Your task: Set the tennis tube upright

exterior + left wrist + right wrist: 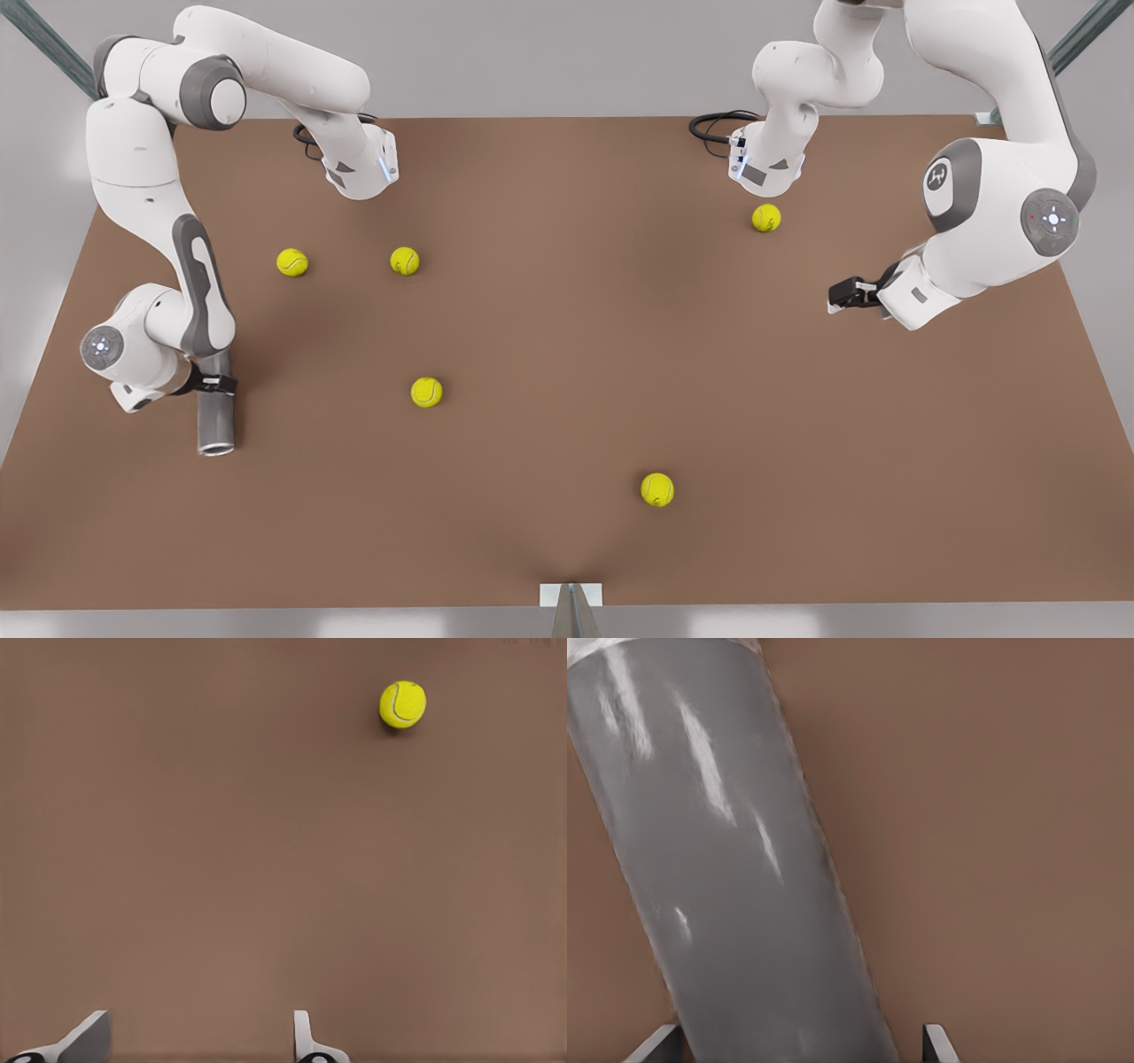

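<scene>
The tennis tube [215,421] is a grey metallic cylinder lying on the brown table [567,354] at the front view's left, with its rimmed hollow end toward the near edge. My right gripper [215,385] straddles the tube. In the right wrist view the tube [744,868] runs between the fingertips [935,1045]. One fingertip is against the tube and a narrow gap shows at the other, so the right gripper [797,1047] is open. My left gripper [842,294] waits at the front view's right, above the table. In its own wrist view the left gripper [199,1036] is open on nothing.
Several yellow tennis balls lie scattered on the table: [292,262], [405,260], [426,392], [656,489], [766,217]. One ball [403,704] shows in the left wrist view. Both arm bases stand at the far edge.
</scene>
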{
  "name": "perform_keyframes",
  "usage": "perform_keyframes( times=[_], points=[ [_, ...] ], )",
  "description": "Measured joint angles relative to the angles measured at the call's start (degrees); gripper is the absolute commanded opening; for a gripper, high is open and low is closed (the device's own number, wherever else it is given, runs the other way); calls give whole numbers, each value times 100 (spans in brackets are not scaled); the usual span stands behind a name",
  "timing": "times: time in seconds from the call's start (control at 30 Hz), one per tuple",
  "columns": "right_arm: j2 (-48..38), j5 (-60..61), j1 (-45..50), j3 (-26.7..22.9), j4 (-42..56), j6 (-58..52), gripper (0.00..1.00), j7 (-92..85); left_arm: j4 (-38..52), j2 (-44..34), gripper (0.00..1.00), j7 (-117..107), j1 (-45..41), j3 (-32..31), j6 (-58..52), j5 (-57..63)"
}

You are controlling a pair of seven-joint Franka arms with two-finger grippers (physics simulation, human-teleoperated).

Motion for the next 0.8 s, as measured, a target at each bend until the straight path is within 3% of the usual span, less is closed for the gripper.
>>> perform_keyframes(
  times=[0.13,0.27,0.4,0.53,0.8],
  points=[
    [49,12,-1,13,-99,137,99,-96,-3,-23,100,-47,-23,-22,-35,-4],
    [64,56,12,15,-82,191,60,-283,-1,-19,100,-85,-36,-24,-60,-5],
    [40,90,58,29,67,170,60,-494,2,-19,100,-116,-19,-23,-74,-5],
    [36,75,226,62,842,-302,60,-709,1,-21,100,-141,-6,-23,-82,-5],
    [179,63,1651,69,2294,-1431,60,-1278,-3,-37,100,-192,-21,-13,-105,-4]
  ],
)
